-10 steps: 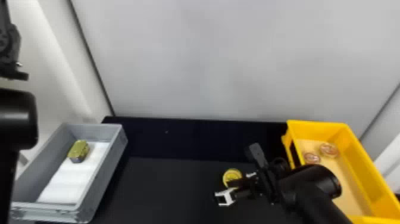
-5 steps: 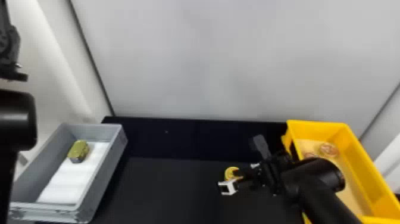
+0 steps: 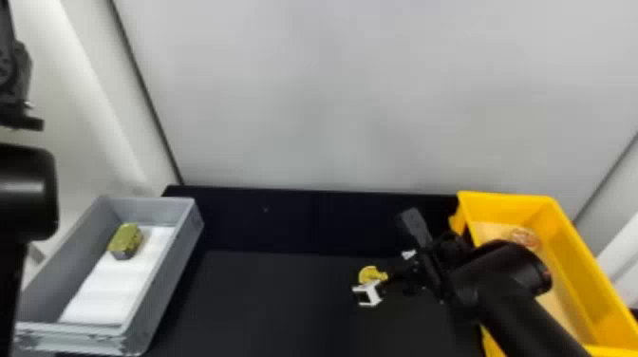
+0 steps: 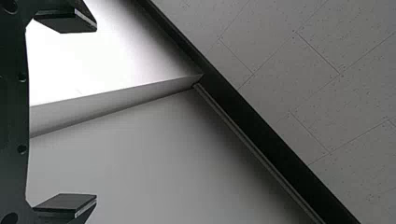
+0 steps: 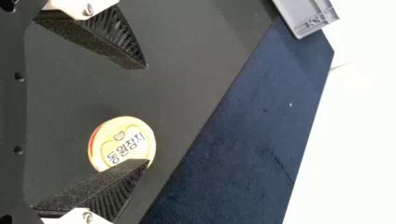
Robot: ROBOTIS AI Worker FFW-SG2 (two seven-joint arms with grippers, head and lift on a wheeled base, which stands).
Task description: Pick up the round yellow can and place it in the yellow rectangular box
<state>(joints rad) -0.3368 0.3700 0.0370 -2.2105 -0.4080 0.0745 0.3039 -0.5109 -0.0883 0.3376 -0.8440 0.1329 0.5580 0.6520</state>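
Head view: can [image 3: 367,275] well inside table's back edge [image 3: 294,195]; left jaws, right jaws apart.

From the head we look forward and down over the table [image 3: 275,304]; left wrist faces wall [image 4: 154,163], ceiling panels [image 4: 336,102]; right wrist looks down, close, sharing table, yellow can [image 5: 122,128], gray bin [image 3: 147,210] with head.

Left arm [image 3: 26,190] upright at side, left tool [image 3: 28,122] spread, right arm [image 3: 503,289] slanting inward, right tool [image 3: 390,274] spread

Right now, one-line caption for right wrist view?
Open right gripper at the round yellow can, one finger overlapping its edge in view.
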